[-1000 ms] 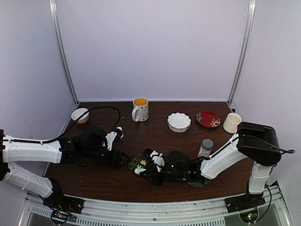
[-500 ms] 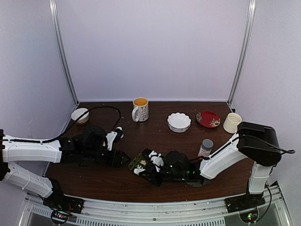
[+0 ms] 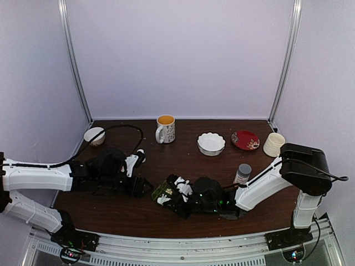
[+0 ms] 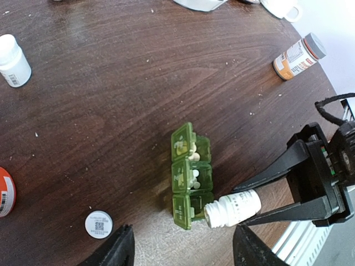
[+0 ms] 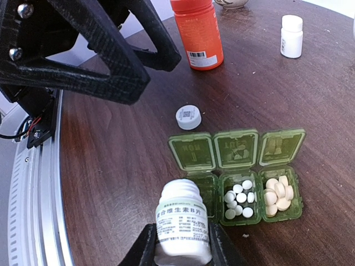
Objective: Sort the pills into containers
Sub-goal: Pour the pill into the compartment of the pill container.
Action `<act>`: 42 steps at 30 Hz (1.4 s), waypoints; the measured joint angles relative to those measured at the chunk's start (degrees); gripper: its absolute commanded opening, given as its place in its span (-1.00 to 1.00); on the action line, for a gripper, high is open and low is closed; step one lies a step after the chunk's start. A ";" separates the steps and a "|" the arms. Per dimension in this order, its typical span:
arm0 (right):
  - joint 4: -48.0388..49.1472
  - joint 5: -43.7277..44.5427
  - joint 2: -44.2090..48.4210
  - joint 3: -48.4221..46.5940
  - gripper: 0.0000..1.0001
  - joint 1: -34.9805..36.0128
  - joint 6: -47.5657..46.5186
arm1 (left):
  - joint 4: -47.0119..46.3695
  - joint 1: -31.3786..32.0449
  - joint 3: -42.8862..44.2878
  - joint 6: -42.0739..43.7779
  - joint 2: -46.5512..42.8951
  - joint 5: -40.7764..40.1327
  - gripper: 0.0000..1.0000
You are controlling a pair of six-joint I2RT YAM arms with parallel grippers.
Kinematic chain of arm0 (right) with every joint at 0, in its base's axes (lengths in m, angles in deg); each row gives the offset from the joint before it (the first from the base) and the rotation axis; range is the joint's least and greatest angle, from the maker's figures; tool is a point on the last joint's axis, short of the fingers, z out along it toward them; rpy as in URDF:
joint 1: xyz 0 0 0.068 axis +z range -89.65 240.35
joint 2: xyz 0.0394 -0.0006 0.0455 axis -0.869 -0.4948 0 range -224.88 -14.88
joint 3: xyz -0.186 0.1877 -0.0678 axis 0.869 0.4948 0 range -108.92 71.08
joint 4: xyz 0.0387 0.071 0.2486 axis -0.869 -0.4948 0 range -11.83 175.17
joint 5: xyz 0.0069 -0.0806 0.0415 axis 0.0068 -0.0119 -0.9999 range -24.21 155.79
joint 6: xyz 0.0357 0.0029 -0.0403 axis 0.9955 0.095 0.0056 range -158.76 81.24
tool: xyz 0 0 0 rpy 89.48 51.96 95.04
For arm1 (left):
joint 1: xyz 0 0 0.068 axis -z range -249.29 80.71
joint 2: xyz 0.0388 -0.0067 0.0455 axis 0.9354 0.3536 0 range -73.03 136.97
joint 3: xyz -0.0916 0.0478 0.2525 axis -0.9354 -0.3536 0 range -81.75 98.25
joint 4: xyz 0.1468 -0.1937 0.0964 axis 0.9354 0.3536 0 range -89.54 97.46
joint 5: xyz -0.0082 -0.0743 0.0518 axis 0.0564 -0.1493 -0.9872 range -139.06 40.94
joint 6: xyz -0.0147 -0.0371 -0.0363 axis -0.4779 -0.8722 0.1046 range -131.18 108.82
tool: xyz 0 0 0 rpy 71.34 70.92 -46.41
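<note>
The containers are one green pill box [image 5: 280, 145] [image 4: 183, 141] [image 3: 165, 193] with three compartments, all lids open. Small white pills [image 5: 239, 198] fill the middle compartment and cream pills [image 5: 277, 194] the right one. My right gripper [image 5: 180, 241] [image 3: 180, 191] is shut on an uncapped white bottle [image 5: 182, 221] [image 4: 233, 208]. The bottle is tipped with its mouth at the near end compartment, which looks dark and is partly hidden. My left gripper [image 4: 183, 249] [image 3: 141, 187] hangs open just left of the box with nothing in it.
A loose white cap [image 5: 188, 117] [image 4: 99, 224] lies beside the box. An orange bottle [image 5: 198, 33], a capped white bottle [image 5: 292, 36] and a grey-capped bottle [image 3: 242, 173] stand around. Mug [image 3: 165, 128], white bowl [image 3: 211, 143], red plate [image 3: 245, 139], cream cup [image 3: 273, 144] line the back.
My right gripper has stayed still with the white bottle, at the pill box. The left arm has not moved.
</note>
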 measured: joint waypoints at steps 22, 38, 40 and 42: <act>-1.88 1.18 0.20 -0.63 -0.94 0.17 -1.11 | 2.69 0.00 1.51 1.01 -0.15 -1.20 0.26; -2.25 2.01 0.83 -0.72 -0.96 0.22 -1.73 | 3.65 0.00 1.51 1.05 -0.55 -1.84 0.26; -2.47 1.99 0.83 -0.81 -0.95 0.22 -1.75 | 3.74 0.00 1.51 1.05 -0.55 -1.95 0.26; -1.66 2.01 0.96 -0.39 -0.97 0.22 -1.70 | 3.93 0.00 1.51 1.05 -0.55 -1.99 0.26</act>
